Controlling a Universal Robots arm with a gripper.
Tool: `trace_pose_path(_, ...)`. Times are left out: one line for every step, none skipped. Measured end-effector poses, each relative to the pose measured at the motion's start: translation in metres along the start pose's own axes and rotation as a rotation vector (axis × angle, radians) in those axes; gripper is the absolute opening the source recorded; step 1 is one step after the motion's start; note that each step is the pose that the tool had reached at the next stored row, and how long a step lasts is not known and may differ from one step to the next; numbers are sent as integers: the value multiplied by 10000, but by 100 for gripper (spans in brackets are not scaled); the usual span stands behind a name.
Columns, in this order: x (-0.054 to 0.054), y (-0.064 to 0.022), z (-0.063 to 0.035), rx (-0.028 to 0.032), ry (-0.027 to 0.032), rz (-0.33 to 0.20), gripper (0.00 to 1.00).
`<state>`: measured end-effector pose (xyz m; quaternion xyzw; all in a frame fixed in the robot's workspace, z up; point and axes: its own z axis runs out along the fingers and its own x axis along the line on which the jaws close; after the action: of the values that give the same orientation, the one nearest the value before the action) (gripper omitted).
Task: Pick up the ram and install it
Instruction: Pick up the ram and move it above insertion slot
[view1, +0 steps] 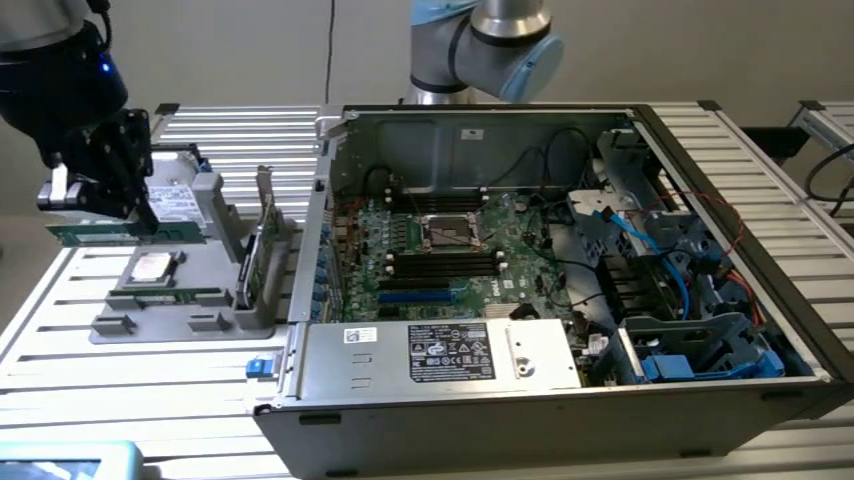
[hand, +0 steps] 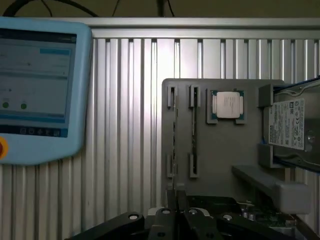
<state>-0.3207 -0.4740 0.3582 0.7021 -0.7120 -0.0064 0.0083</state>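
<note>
Though partly covered where gripped, ram (view1: 87, 234) in narrow hold of end effector (view1: 130, 218), above grey tray (view1: 160, 322).

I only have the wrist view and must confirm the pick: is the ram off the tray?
Observer: Yes. The gripper holds the ram level, and it looks clear above the tray.
Operator: Where is the case?
Observer: The open case sits beside the tray, on the exterior view's right.
Operator: Any slots showing?
Observer: Black slots and blue slots lie beside the socket.
</note>
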Motion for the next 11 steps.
trace_pose_path(5, -41, -50, -3, 1, 0, 13)
trace_pose_path(9, -78, -94, -3, 0, 1, 13)
trace_pose_path(11, -119, -139, -5, 0, -1, 13)
trace_pose_path(12, -161, -168, -4, 0, 0, 13)
trace_pose_path(11, -207, -191, -3, -1, -1, 13)
trace_pose_path(11, -251, -211, -5, 1, 0, 13)
trace_pose_path(10, -297, -229, -4, 0, 0, 13)
trace_pose_path(10, -343, -247, -4, 0, 0, 13)
trace_pose_path(9, -388, -261, -4, 0, 0, 13)
trace_pose_path(8, -429, -278, -4, 0, -1, 13)
trace_pose_path(8, -467, -297, -4, 0, -1, 13)
